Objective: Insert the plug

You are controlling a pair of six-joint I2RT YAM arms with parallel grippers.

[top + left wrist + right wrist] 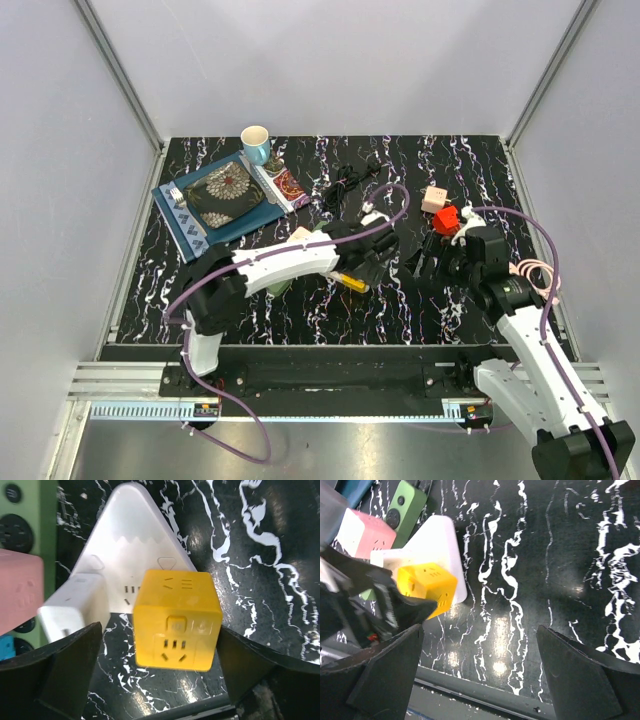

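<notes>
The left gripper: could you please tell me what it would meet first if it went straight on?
Most likely the yellow cube socket, directly ahead between the left gripper's open fingers, though depth is unclear.

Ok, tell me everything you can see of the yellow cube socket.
The yellow cube socket is glossy plastic with rounded edges, pin slots on its visible faces and a small raised square. It stands on the black marbled table, its far side against the white mountain-shaped power strip. The open left claw straddles it without gripping.
</notes>
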